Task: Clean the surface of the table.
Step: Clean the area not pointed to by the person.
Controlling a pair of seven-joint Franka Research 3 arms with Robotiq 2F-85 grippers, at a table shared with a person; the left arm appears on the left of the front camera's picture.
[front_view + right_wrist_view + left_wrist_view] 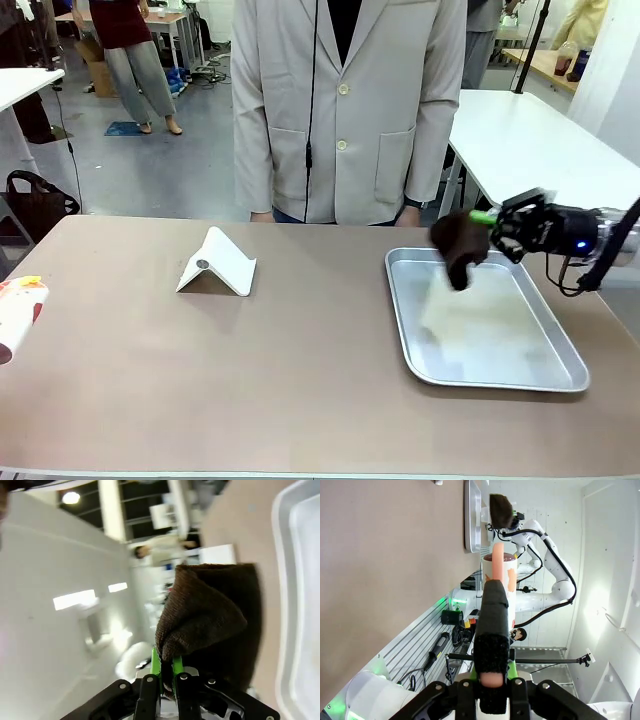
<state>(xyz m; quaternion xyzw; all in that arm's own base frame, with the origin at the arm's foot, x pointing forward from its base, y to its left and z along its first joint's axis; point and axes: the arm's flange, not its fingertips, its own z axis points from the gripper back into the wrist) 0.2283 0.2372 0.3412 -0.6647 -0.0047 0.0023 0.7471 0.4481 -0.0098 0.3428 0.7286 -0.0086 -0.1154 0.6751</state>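
Note:
The taupe table (250, 380) spreads across the front view. Over the far end of the metal tray (400, 320), my right gripper (487, 228) is shut on a dark brown cloth (460, 245), which hangs down toward the tray. The right wrist view shows the cloth (210, 625) bunched above the gripper (166, 662), beside the tray's rim (280, 555). My left gripper (492, 587) is shut on the handle of a white cup (499, 565) with orange print. That cup (18, 310) pokes in at the table's left edge.
A white folded stand (217, 264) sits left of the table's middle. A person in a pale jacket (340, 110) stands at the far edge. A white table (530, 140) stands behind on the right.

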